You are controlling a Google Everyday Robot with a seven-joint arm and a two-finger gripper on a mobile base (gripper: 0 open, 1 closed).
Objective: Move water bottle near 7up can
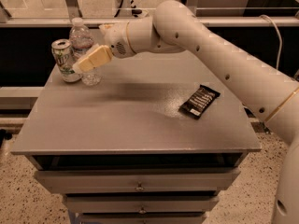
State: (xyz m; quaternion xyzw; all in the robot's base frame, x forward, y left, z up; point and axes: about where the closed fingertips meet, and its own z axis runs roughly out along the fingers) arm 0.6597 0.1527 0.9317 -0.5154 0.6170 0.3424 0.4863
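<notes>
The water bottle (82,37), clear and ribbed with a white cap, stands upright at the table's far left corner. The 7up can (62,59) stands right beside it on its left, almost touching. My gripper (88,62) reaches in from the right and sits across the bottle's lower half, hiding part of it. The bottle's base rests on the table top.
A flat black snack wrapper (200,101) lies on the right side of the grey table (131,125). My arm (210,45) spans the back right of the table. Drawers are below the front edge. A glass rail runs behind the table.
</notes>
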